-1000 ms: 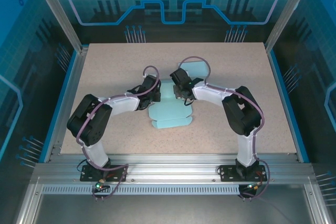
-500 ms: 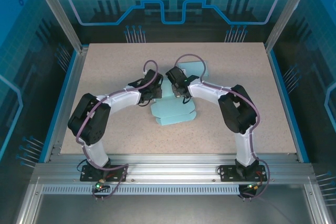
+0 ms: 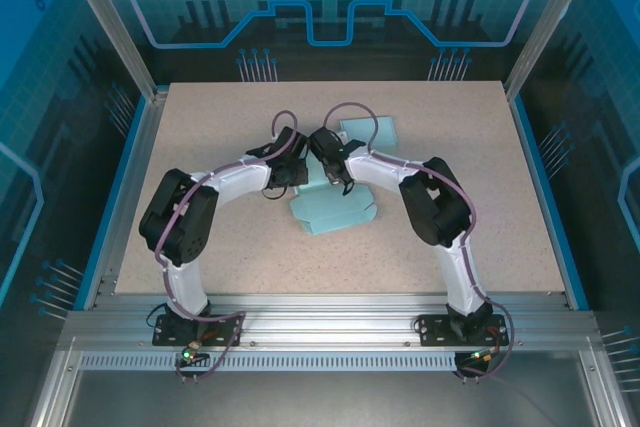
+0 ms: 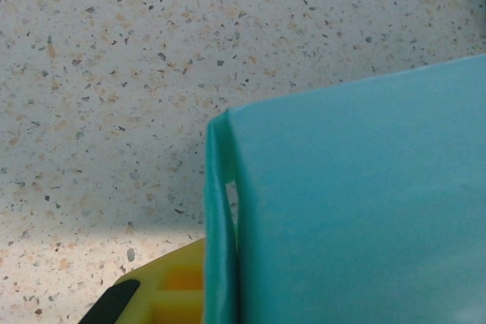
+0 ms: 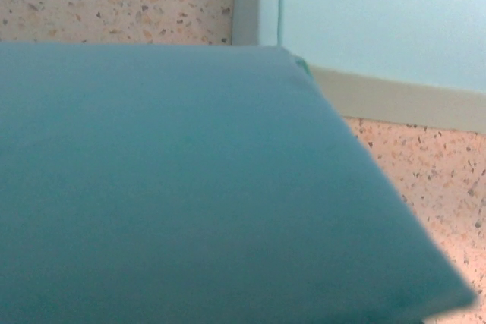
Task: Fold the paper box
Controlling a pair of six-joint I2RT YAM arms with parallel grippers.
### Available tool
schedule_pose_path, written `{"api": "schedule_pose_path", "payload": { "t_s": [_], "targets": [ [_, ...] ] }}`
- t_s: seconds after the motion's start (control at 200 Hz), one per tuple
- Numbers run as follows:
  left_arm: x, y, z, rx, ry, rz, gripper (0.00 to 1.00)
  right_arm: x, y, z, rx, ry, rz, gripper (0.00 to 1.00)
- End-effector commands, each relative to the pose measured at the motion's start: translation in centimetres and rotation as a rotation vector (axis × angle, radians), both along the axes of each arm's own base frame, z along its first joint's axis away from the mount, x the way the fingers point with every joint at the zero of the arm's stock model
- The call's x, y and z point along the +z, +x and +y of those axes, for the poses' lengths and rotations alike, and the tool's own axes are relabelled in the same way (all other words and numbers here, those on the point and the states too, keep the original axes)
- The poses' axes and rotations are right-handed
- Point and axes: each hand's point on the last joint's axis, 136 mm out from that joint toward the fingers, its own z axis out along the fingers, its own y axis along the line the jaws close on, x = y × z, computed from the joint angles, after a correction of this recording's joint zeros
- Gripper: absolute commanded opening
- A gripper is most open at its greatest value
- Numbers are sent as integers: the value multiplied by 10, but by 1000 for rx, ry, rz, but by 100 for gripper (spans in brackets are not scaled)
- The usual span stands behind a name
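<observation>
The teal paper box [image 3: 335, 212] lies partly folded at the table's middle, with a separate teal box at the back right. My left gripper [image 3: 288, 175] is at the box's back left corner. In the left wrist view its yellow finger pad [image 4: 163, 294] presses against a doubled upright wall of the box [image 4: 357, 210], so it is shut on that wall. My right gripper [image 3: 335, 172] is close beside it, over the box's back edge. In the right wrist view a teal panel [image 5: 175, 187] hides the fingers; a separate, paler box [image 5: 380, 13] lies beyond.
The speckled tabletop [image 3: 200, 127] is bounded by blue rails [image 3: 128, 162] at the sides and an aluminium frame [image 3: 330, 332] at the near edge. Both forearms arch inward over the middle of the table, their wrists almost touching.
Both grippers have moved toward the back and closer together. The right arm's elbow swung left. The box's raised back part is drawn in tighter between them.
</observation>
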Motion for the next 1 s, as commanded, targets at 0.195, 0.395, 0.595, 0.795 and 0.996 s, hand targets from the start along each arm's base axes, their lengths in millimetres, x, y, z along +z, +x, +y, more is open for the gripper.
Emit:
{"api": "schedule_pose_path", "payload": {
  "t_s": [0.195, 0.395, 0.595, 0.795, 0.996],
  "targets": [
    [3, -4, -14, -21, -38, 39, 10, -53, -28, -28, 64, -435, 159, 0],
    [-1, -3, -19, -11, -65, 47, 13, -69, -36, -15, 107, -530, 177, 0],
    [1, -4, -16, 6, -68, 38, 20, -65, -42, -8, 121, -479, 184, 0],
    [19, -2, -17, 19, -133, 2, 37, -39, -43, -2, 162, -418, 175, 0],
    [39, -1, -12, 27, -181, -43, 43, -27, -54, 8, 266, -351, 242, 0]
  ]
}}
